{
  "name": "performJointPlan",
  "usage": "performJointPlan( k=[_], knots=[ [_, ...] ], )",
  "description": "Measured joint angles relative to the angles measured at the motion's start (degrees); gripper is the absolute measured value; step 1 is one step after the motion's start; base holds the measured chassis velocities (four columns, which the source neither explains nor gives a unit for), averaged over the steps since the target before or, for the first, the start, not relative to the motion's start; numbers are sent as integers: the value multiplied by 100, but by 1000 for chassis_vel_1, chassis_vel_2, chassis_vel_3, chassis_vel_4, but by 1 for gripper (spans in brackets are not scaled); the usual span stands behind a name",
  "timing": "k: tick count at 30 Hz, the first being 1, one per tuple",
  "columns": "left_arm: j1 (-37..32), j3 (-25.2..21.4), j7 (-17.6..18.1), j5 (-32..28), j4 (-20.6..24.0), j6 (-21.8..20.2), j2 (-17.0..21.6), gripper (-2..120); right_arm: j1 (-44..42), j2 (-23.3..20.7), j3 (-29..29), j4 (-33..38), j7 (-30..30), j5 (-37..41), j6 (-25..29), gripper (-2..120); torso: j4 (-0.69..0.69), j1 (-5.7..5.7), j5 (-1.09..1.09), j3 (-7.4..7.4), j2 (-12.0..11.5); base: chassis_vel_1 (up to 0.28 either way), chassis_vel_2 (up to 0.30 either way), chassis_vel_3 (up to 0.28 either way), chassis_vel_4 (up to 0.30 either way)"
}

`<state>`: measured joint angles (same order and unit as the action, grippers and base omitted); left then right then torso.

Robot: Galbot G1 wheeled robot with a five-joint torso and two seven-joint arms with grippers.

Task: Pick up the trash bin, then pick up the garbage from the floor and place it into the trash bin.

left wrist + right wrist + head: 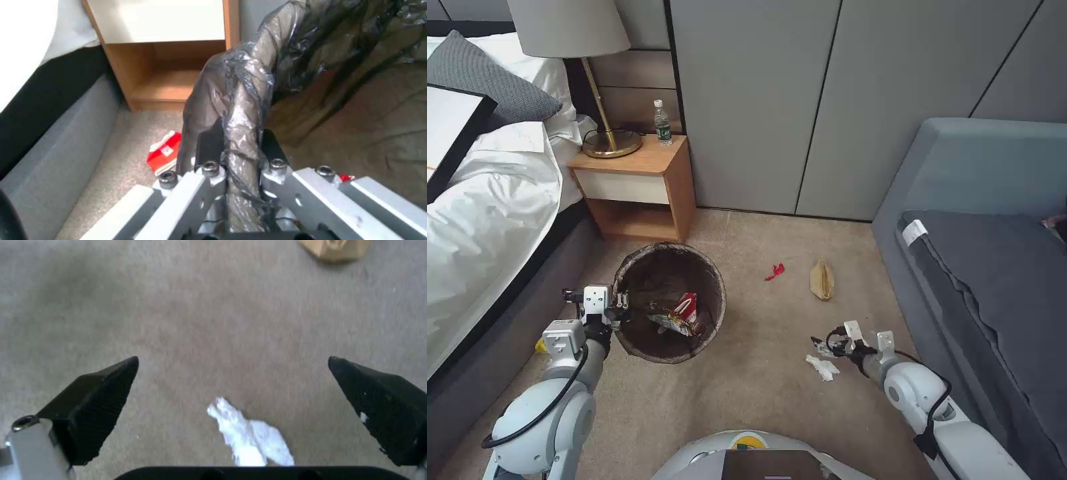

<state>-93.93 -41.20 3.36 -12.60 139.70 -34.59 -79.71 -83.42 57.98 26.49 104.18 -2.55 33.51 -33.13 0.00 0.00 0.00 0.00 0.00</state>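
Bedroom floor, beige carpet, bounded by a bed on the left, a grey sofa on the right and grey wall panels at the far side. Trash bin: round, lined with a dark brown translucent bag folded over the rim, left of centre and tilted so its mouth faces the camera; red-and-white packets lie inside. Left gripper: at the bin's left rim, fingers closed on the bagged rim, one on each side of the wall. A red-and-white packet lies on the carpet past the bin, near the nightstand. Right gripper: low over the carpet to the right of the bin, fingers spread wide, holding nothing. White crumpled tissue: on the carpet just beside and under that gripper, between the finger lines in the wrist view. Flattened brown paper bag: farther off, toward the sofa. Small red scrap: left of the paper bag, right of the bin. Wooden nightstand: far left beside the bed, bearing a brass lamp and a clear water bottle.
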Motion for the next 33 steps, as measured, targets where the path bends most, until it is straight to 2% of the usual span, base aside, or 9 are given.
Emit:
performJointPlan(
  k=[33],
  knots=[
    [-46, 26, -1, 55, 26, 2, -68, 3, 253, 447, -395, -1239, 118, -294, 217, 100, 0, 0, 0, 0, 0, 0, 0, 0, 0]
  ],
)
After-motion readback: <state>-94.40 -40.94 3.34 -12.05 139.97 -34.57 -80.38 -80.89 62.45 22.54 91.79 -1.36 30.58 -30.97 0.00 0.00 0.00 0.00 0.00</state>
